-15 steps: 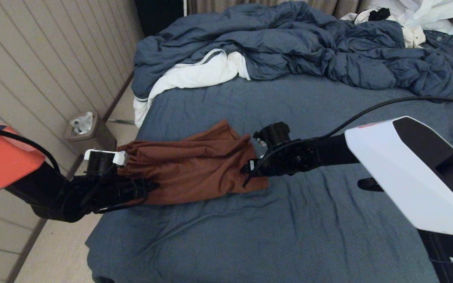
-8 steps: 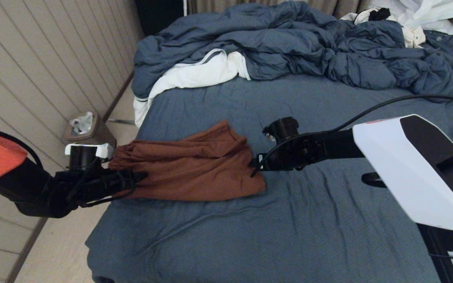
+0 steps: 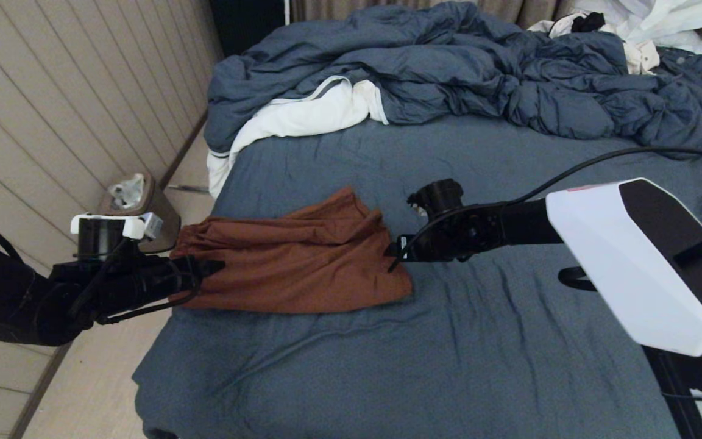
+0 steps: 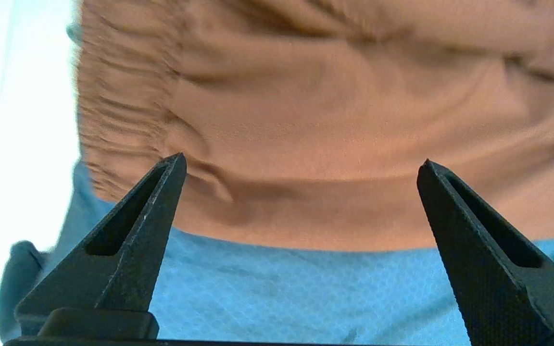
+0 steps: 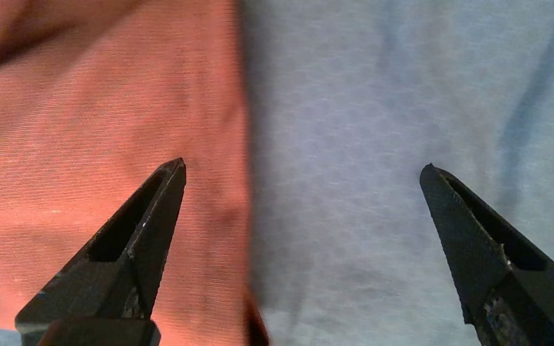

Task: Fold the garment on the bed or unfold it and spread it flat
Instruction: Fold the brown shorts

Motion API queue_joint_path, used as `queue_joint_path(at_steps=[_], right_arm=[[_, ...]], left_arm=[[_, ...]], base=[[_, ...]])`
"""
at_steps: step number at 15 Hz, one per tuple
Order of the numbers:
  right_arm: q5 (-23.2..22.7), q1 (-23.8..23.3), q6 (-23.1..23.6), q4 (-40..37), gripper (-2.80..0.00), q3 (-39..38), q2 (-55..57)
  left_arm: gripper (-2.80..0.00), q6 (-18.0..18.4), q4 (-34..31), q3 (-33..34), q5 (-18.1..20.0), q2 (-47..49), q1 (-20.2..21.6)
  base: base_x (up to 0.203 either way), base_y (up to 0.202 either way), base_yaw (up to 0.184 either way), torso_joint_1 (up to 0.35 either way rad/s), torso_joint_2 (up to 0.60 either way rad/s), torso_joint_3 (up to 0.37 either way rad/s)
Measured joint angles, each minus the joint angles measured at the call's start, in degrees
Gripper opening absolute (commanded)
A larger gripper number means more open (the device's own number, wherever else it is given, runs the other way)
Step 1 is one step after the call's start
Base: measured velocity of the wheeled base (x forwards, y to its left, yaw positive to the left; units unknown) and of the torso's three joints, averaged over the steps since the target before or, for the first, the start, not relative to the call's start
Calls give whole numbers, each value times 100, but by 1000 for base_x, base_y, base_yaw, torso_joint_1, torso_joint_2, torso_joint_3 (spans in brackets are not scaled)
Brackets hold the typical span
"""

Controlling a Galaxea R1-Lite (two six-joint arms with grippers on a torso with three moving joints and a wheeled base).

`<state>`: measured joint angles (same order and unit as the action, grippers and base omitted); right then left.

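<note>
Rust-brown shorts of thin smooth fabric [image 3: 293,259] lie on the large bed with a wrinkled slate-blue sheet [image 3: 479,341], near the bed's left edge and in the part closer to the robot. The garment is spread roughly flat but creased, with its gathered elastic waistband at the left end, by the mattress edge, and its leg hems toward the middle of the bed.

The left gripper [image 3: 208,268] sits at the waistband end, its black arm reaching in from over the floor beside the bed. In the left wrist view the left gripper [image 4: 301,166] has its jaws spread wide, with nothing between them; the brown fabric [image 4: 306,120] and its ruffled waistband lie just past the tips, with blue sheet [image 4: 282,293] below.

The right gripper [image 3: 395,251] is at the opposite end, at the hem edge of the shorts, on a black arm with a white housing. In the right wrist view the right gripper [image 5: 301,166] also has its jaws spread wide and empty; one tip is over the brown cloth [image 5: 89,144] and the other over bare sheet [image 5: 378,120], with the hem edge running between them.

Farther back, a rumpled dark-blue duvet [image 3: 448,67] is heaped across the head of the bed, with white clothes [image 3: 302,116] poking out from under it on the left. On the floor to the left of the bed, against the panelled wall, stands a small bin [image 3: 141,204].
</note>
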<state>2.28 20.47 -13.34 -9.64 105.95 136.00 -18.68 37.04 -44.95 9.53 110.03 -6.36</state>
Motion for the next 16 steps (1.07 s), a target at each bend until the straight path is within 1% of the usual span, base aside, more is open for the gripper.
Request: queue_joint_path(at_steps=[2,3,5,6,9,16], right_arm=[[-2,0,-2,2,0,28,11],[0,-18,-1,1,0,28,5],[0,13,4,2,0,48,-14],[-1,33,4,2,0,56,-24],[11,53,4,0,0,86,-52],[6,183,22,-6,0,216,-61]], left_arm=[[0,11,22,-40,23,1,145],[0,16,9,-121,101,22,320],[0,27,-134,-311,382,76,661],[0,35,-147,-358,427,134,746],[0,63,-156,-508,439,332,911],[0,306,-119,-474,506,809,983]], base=[[0,0,0,0,0,0],[0,0,0,0,0,0],[0,0,0,0,0,0],[0,0,0,0,0,0],[0,0,0,0,0,0],[0,0,0,0,0,0]])
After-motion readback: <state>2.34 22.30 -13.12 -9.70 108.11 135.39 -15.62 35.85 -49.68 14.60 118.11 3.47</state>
